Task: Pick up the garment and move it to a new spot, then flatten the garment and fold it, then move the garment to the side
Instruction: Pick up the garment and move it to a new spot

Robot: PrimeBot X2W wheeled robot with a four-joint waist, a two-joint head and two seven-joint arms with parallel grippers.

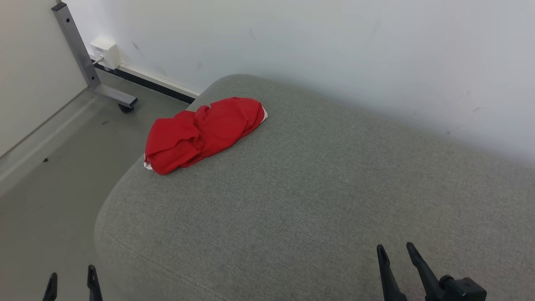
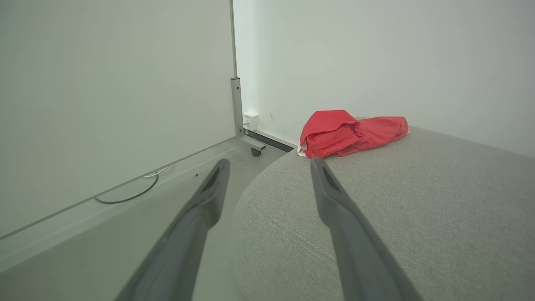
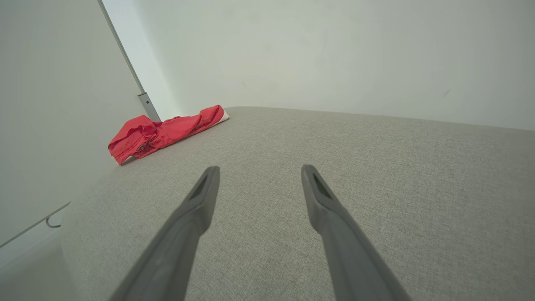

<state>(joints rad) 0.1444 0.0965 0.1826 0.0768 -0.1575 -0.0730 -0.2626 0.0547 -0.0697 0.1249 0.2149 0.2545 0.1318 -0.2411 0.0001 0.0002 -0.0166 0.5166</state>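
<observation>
matt red cloth garment (image 1: 205, 133)

The head camera looks forward and down from high above the cushion (image 1: 317, 200), taking in its far left corner, the wall (image 1: 334, 42) and the floor (image 1: 50, 188). The left wrist camera sits low, just off the cushion's left edge, facing the far corner. The right wrist camera hangs low over the cushion, facing far left. All three share the garment (image 1: 205, 131) at that corner.
</observation>
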